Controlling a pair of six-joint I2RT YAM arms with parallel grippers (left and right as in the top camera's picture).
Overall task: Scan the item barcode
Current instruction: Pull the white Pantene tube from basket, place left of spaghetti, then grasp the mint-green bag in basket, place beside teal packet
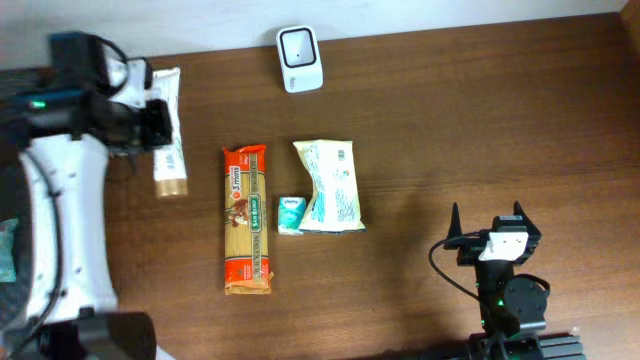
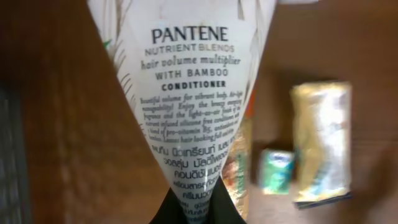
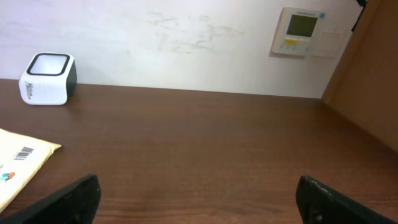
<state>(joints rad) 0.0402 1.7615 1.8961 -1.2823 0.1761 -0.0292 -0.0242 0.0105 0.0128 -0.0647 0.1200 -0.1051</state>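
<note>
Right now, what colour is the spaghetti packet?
The spaghetti packet is orange; overhead view shows it best.

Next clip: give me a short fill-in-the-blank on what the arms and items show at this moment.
1. The left gripper is shut on a tube whose printed brand name is ____.
2. The right gripper holds nothing; its jaws stand ____.
3. In the right wrist view, the pale pouch shows a printed ____.
Missing words: Pantene; open; barcode.
</note>
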